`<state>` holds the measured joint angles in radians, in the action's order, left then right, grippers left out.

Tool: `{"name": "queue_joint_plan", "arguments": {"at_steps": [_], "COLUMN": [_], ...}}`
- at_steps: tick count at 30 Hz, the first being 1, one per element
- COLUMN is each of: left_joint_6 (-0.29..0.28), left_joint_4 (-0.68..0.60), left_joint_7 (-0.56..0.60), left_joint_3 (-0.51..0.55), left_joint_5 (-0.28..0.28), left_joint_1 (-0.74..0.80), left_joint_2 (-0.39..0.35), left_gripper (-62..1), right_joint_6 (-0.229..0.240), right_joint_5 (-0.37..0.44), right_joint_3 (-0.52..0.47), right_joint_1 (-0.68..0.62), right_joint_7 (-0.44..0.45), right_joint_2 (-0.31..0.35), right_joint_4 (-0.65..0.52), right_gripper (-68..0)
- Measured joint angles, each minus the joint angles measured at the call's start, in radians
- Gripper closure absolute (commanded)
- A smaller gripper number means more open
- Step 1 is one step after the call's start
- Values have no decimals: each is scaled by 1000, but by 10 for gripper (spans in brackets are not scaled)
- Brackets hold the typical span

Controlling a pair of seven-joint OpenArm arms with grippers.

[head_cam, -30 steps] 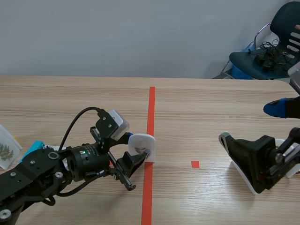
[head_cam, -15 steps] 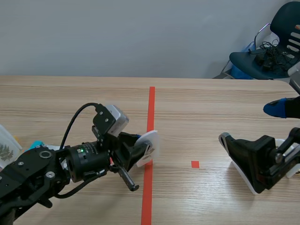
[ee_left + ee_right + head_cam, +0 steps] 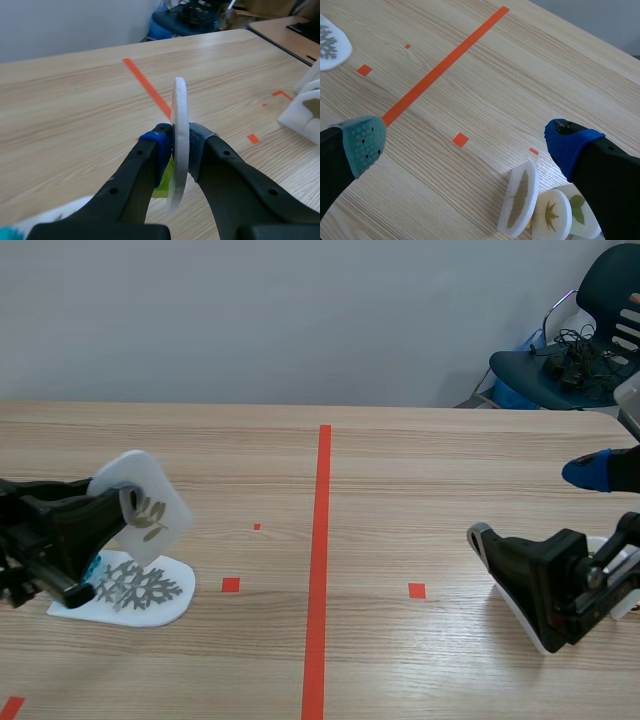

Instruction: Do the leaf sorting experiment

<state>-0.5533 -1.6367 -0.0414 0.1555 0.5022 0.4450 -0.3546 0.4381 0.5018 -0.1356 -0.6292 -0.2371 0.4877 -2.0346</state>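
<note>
**A:** Scene view first. Where's the leaf piece?

**B:** The white rounded disc with a brownish leaf sealed inside (image 3: 150, 515) hangs just above the flat white plaque bearing a grey snowflake-shaped leaf (image 3: 135, 592). It is pinched in the left gripper (image 3: 118, 512), tilted, with its leaf face towards the camera.

**A:** And half a second ago?

**B:** It was over by the long red tape line, and the arm has since carried it to the left. The right gripper (image 3: 532, 502), well apart from the plaque, hasn't moved.

**A:** Left wrist view?

**B:** The disc (image 3: 179, 110) stands edge-on, its long axis pointing ahead of the gripper (image 3: 179, 148), and both pads are pressed against it.

**A:** Right wrist view?

**B:** The right gripper (image 3: 467, 145) has its fingers spread wide with nothing between them. Three white leaf discs (image 3: 520, 202) lean together, well apart from the plaque (image 3: 332, 45).
</note>
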Motion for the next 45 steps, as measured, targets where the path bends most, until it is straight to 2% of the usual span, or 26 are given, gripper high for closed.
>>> {"name": "queue_joint_plan", "arguments": {"at_steps": [3,8,10,13,16,20,23,26,28,29,32,34,36,37,40,42,45], "left_joint_6": [-1,5,48,109,134,133,133,131,131,131,116,108,76,40,-35,-63,-115], "left_joint_4": [-11,16,55,149,272,423,488,504,503,502,499,490,461,429,273,133,-81], "left_joint_7": [-3,-35,-34,-10,-8,0,105,117,122,121,121,120,95,64,-8,-70,-141], "left_joint_3": [48,41,32,30,30,28,27,27,27,27,27,27,28,32,77,132,215], "left_joint_5": [12,-3,-3,-4,-5,-9,-53,-95,-93,-93,-93,-93,-87,-76,5,74,106], "left_joint_1": [61,62,41,-11,-84,-167,-194,-204,-204,-204,-204,-204,-200,-192,-153,-124,-90], "left_joint_2": [0,3,13,37,53,58,61,61,61,61,61,61,57,53,48,37,16], "left_gripper": [-53,-53,-53,-53,-53,-53,-57,-66,-121,-168,-362,-451,-459,-459,-465,-514,-623], "right_joint_6": [0,0,0,0,0,0,0,0,0,0,0,0,0,0,0,0,0], "right_joint_5": [0,0,0,0,0,0,0,0,0,0,0,0,0,0,0,0,0], "right_joint_3": [0,0,0,0,0,0,0,0,0,0,0,0,0,0,0,0,0], "right_joint_1": [0,0,0,0,0,0,0,0,0,0,0,0,0,0,0,0,0], "right_joint_7": [0,0,0,0,0,0,0,0,0,0,0,0,0,0,0,0,0], "right_joint_2": [0,0,0,0,0,0,0,0,0,0,0,0,0,0,0,0,0], "right_joint_4": [0,0,0,0,0,0,0,0,0,0,0,0,0,0,0,0,0], "right_gripper": [-679,-679,-679,-679,-679,-679,-679,-679,-679,-679,-679,-679,-679,-679,-679,-679,-679]}}
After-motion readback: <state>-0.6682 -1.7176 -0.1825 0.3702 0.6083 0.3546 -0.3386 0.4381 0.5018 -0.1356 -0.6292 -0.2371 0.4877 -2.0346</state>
